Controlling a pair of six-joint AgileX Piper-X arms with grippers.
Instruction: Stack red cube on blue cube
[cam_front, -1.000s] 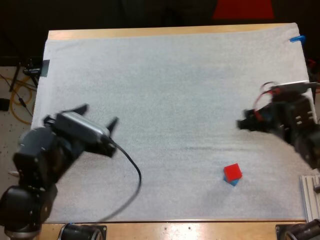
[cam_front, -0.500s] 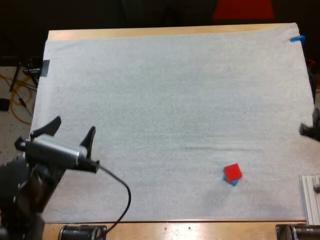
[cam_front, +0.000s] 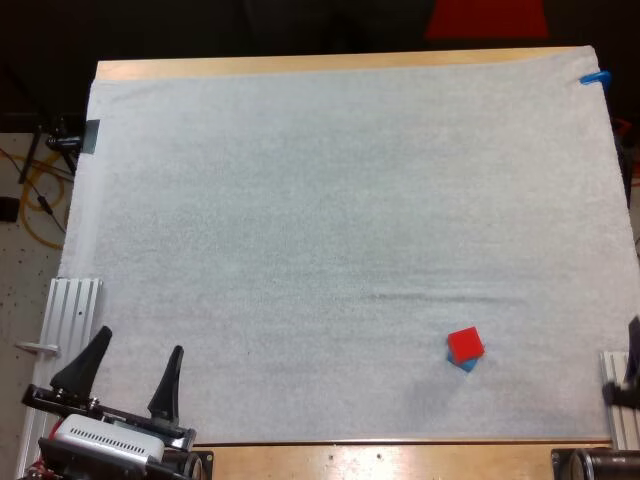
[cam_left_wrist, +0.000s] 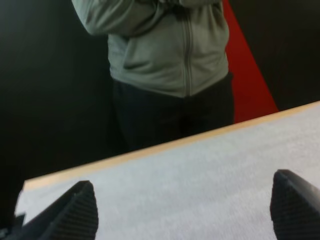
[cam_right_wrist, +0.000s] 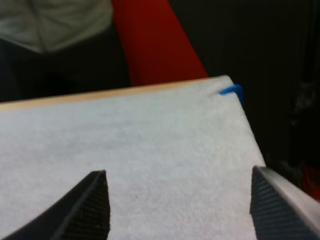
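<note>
Location: the red cube (cam_front: 465, 343) rests on top of the blue cube (cam_front: 468, 365), close to the near edge of the white mat (cam_front: 300, 200) and towards its right side. Only a sliver of blue shows beneath the red.

Grippers: the left gripper (cam_front: 138, 345) sits off the mat's near left corner with its fingers spread and nothing between them. The right gripper (cam_right_wrist: 177, 172) is off the mat's right edge, with its fingers likewise apart and empty, bare mat between them. Both are well clear of the cubes.

Handling, as a judgement: the red cube appears small, rigid and light, with flat faces and no fragile parts. It stands turned relative to the mat's edges, so any grip should line up with two opposite side faces and close high on the red, clear of the blue. A sideways push could topple it.

Other: a person (cam_left_wrist: 170, 50) stands beyond the mat's far edge.
</note>
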